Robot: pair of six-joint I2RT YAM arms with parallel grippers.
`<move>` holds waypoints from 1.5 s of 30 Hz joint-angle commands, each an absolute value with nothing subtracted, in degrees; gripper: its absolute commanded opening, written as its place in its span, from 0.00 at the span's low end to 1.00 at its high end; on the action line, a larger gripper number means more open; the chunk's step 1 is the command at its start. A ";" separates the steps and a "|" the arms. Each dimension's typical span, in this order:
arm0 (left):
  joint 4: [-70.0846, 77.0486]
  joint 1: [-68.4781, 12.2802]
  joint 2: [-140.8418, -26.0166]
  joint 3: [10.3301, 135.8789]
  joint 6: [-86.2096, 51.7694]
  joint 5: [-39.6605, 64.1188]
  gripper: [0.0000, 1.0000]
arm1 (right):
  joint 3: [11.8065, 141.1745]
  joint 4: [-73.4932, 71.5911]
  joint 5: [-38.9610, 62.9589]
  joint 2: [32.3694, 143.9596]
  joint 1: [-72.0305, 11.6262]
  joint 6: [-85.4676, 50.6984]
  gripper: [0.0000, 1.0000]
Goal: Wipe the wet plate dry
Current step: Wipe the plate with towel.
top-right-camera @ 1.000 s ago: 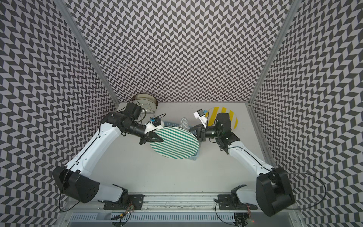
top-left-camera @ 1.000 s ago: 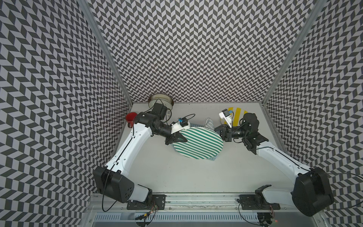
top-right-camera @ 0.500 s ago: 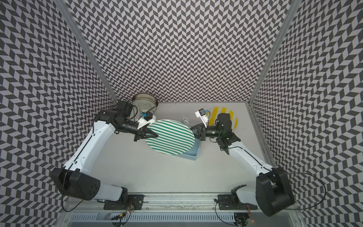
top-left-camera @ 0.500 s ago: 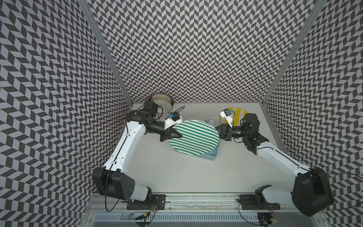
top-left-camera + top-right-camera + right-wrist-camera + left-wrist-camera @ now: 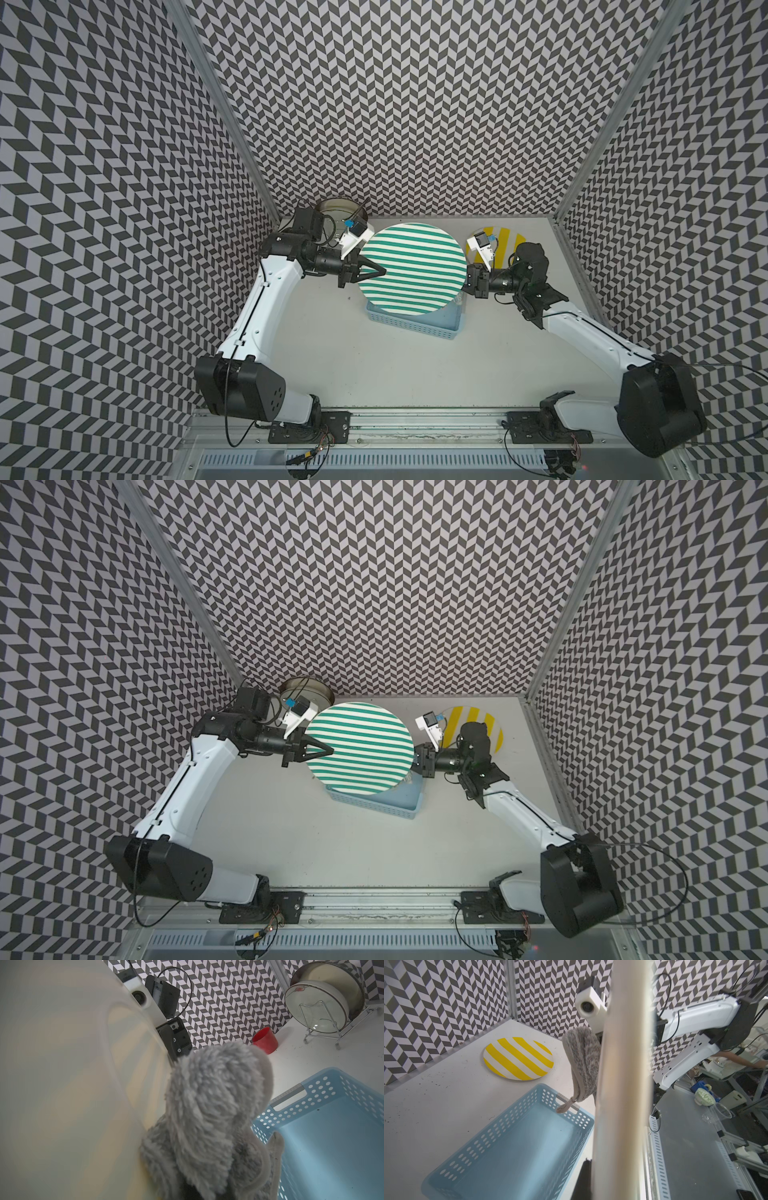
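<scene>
Pale grey worktop (image 5: 374,365) is sitting inside chevron walls (image 5: 415,104) on three sides, with a metal rail (image 5: 415,424) running along the lower edge. Upper left in both top views, a metal pan (image 5: 332,208) is standing on edge. A red cup (image 5: 265,1040) is showing near it in the right wrist view only. Left tool (image 5: 376,272) is clamping closed on the left rim of the green-striped plate (image 5: 413,274). The plate is hanging mid-frame, striped face tilting up toward the camera, above the blue basket (image 5: 415,328). Right tool (image 5: 468,282) is sitting at the plate's right edge, closed on the grey cloth (image 5: 207,1115). The cloth is lying against the plate's pale back face and is hidden in the top views. Yellow-striped plate (image 5: 505,245) is lying flat, upper right.

Versus a second ago, the plate is sitting higher and further toward upper left, and is tilted more steeply. The left arm is pulled back toward the pan and is now covering the red cup in the top views. More of the basket is showing. The right arm is staying about where it was.
</scene>
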State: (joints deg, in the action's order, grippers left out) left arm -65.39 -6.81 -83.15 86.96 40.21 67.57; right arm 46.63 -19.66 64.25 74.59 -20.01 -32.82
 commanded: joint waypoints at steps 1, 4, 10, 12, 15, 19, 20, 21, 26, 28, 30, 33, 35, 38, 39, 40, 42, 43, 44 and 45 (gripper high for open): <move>-50.18 -5.01 -83.82 85.01 29.00 65.17 0.00 | 46.12 -24.42 68.73 71.57 -21.70 -34.32 0.00; -45.42 -5.00 -83.31 83.20 24.46 63.77 0.00 | 45.41 -25.66 67.27 70.67 -21.71 -35.06 0.00; -38.96 -5.01 -83.09 80.05 15.94 64.79 0.00 | 43.62 -29.78 63.71 69.13 -21.80 -37.48 0.00; -35.79 -5.01 -83.19 78.77 11.92 66.25 0.00 | 43.20 -30.24 62.35 68.79 -21.87 -37.71 0.00; -30.85 -4.96 -83.52 76.95 5.13 66.99 0.00 | 42.64 -30.30 59.60 68.24 -22.20 -37.45 0.00; -25.52 -5.10 -84.20 75.15 -2.62 67.90 0.00 | 41.89 -29.51 54.75 67.29 -23.20 -36.33 0.00; -24.24 -5.17 -84.30 74.60 -4.83 68.05 0.00 | 41.67 -29.44 53.46 67.06 -23.52 -36.15 0.00; -23.06 -5.18 -84.49 74.13 -6.80 68.22 0.00 | 41.33 -29.63 52.15 66.81 -23.86 -35.99 0.00; -19.52 -5.92 -85.37 72.75 -14.84 67.55 0.00 | 40.60 -29.39 45.51 65.65 -26.52 -34.19 0.00; -19.60 -6.44 -85.49 72.77 -16.90 65.54 0.00 | 40.71 -28.44 41.81 64.83 -28.08 -32.62 0.00; -19.37 -6.81 -85.51 72.61 -19.07 64.76 0.00 | 40.85 -27.90 38.36 64.32 -29.72 -31.42 0.00; -19.08 -7.41 -85.54 72.51 -21.63 64.42 0.00 | 40.80 -27.16 32.03 63.22 -32.29 -29.28 0.00; -19.14 -7.99 -85.26 72.40 -22.88 63.48 0.00 | 40.84 -26.45 25.98 62.43 -34.22 -27.67 0.00; -19.01 -8.84 -84.74 71.84 -25.78 61.40 0.00 | 41.56 -24.53 18.00 62.18 -37.79 -24.29 0.00; -18.99 -9.19 -84.59 71.67 -26.50 61.35 0.00 | 42.02 -23.78 14.88 62.29 -39.04 -22.98 0.00; -19.03 -9.60 -84.51 71.54 -27.11 60.10 0.00 | 42.29 -23.24 12.12 62.31 -40.50 -21.93 0.00; -19.08 -10.44 -84.45 71.29 -28.38 59.26 0.00 | 42.74 -23.00 5.94 62.75 -43.68 -18.76 0.00; -19.01 -10.81 -84.46 71.11 -28.98 59.23 0.00 | 42.94 -23.13 4.09 63.06 -44.89 -17.97 0.00; -18.80 -11.07 -84.59 70.85 -29.64 59.24 0.00 | 43.20 -23.38 1.87 63.39 -46.16 -16.75 0.00; -18.40 -11.41 -84.69 70.59 -30.20 59.35 0.00 | 43.42 -23.69 -0.62 63.90 -47.44 -15.85 0.00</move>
